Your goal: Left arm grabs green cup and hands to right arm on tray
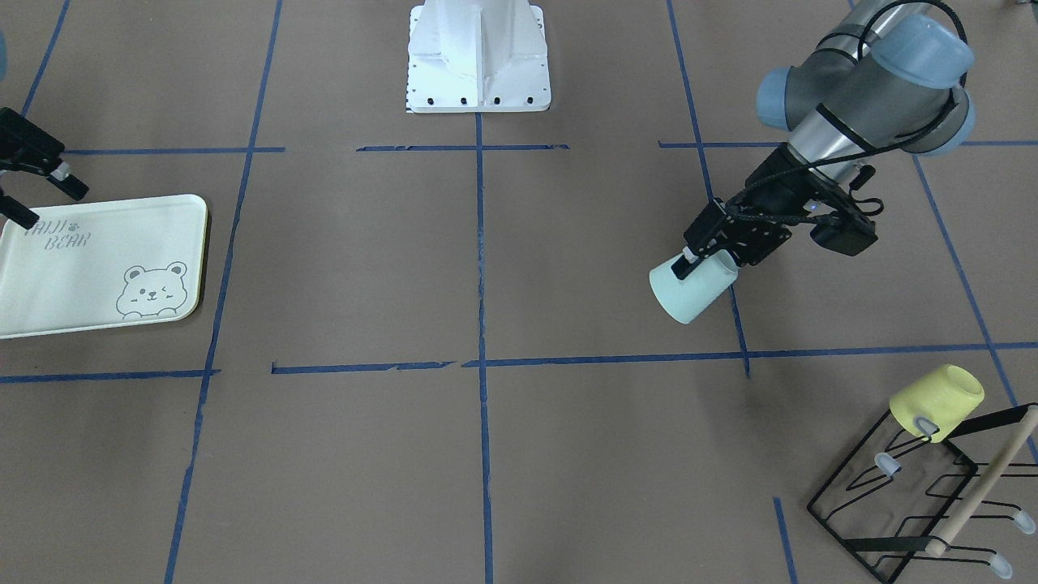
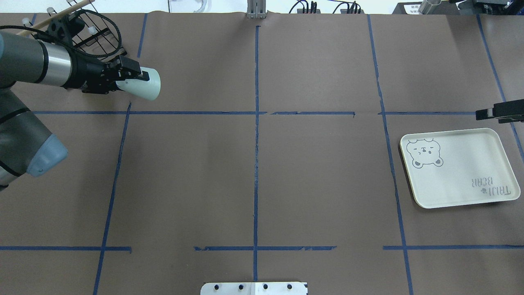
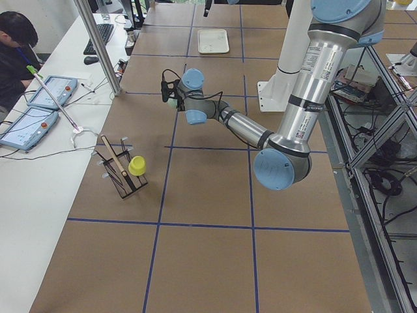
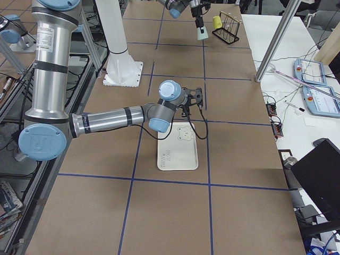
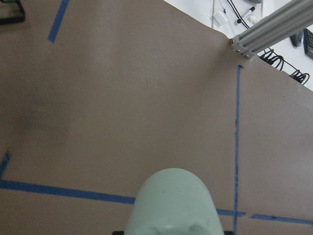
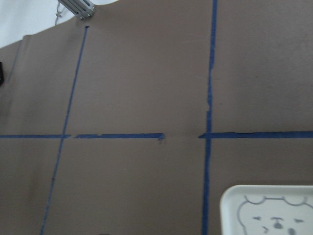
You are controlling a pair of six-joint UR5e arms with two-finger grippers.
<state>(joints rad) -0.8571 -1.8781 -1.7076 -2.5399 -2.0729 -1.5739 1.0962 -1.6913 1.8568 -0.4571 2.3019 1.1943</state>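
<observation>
My left gripper [image 1: 699, 261] is shut on the pale mint-green cup [image 1: 692, 290] and holds it tilted on its side above the table, mouth away from the wrist. The cup also shows in the overhead view [image 2: 142, 85], near the left gripper [image 2: 137, 78], and fills the bottom of the left wrist view [image 5: 171, 200]. The cream-green bear tray [image 1: 81, 280] lies flat at the other end of the table [image 2: 462, 168]. My right gripper [image 1: 45, 201] hovers open and empty by the tray's far corner; only its tip shows in the overhead view [image 2: 497, 114].
A yellow cup [image 1: 937, 401] hangs upside down on a black wire rack [image 1: 908, 495] with a wooden handle, near the left arm. The robot's white base [image 1: 478, 61] stands at mid table. Blue tape lines cross the brown table. An operator sits at a side desk [image 3: 16, 45].
</observation>
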